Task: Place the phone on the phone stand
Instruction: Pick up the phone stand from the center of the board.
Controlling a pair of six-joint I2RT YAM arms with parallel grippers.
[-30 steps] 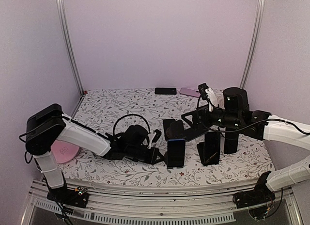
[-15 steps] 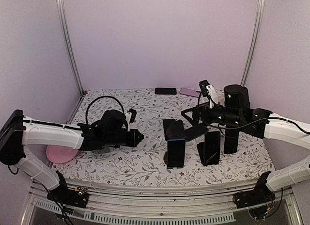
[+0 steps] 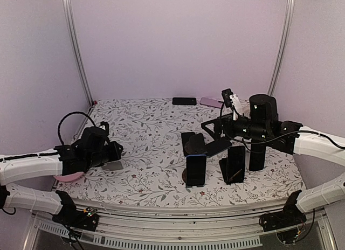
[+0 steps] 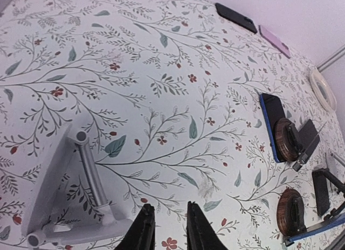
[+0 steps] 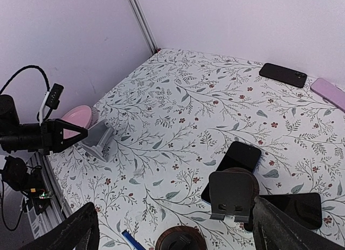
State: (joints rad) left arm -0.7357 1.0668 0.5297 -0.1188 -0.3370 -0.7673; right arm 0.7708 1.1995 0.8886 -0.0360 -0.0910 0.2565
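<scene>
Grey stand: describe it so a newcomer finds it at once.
On the floral tablecloth, look to the left edge near the pink plate. The grey stand sits there alone. It is the only pale one; the other stands, right of centre, are black.

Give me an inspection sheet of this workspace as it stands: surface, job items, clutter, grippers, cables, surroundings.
Surface: floral cloth covers the table and lies flat.
Job's things: black phone and lilac phone lie flat at the far edge. The grey stand holds no phone and sits near the left arm. The blue-edged phone stands upright mid-table beside other propped dark phones.
Clutter: pink plate at the left edge.
Grippers: left gripper has its fingers slightly apart and holds nothing. Right gripper is wide open and empty.
Cables: black cable loops above the left wrist.
Surroundings: lilac walls, metal posts.
</scene>
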